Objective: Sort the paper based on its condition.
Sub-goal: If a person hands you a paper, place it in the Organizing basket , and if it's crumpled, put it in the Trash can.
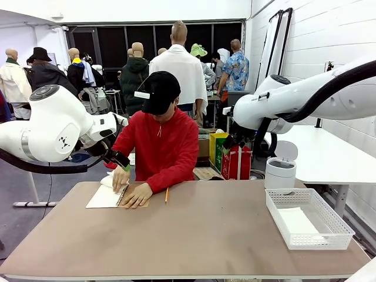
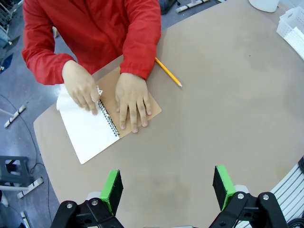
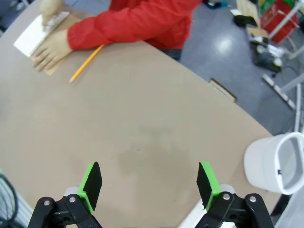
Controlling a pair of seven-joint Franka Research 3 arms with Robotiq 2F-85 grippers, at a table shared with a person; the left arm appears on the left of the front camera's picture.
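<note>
The left claw (image 2: 167, 187) and the right claw (image 3: 149, 183) are both being held released and empty above the bare desk (image 2: 228, 109), seemingly because no loose sheet is being offered. The paper (image 2: 88, 130) is lying bound in the spiral notebook (image 2: 153, 113) at the far edge. It is being worked at the wire by one hand (image 2: 81, 90) while the cover is being pressed flat by the other hand (image 2: 133, 102), probably for tearing out.

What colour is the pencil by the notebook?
Orange-yellow; the thin wooden pencil shows best in the left wrist view.
</note>
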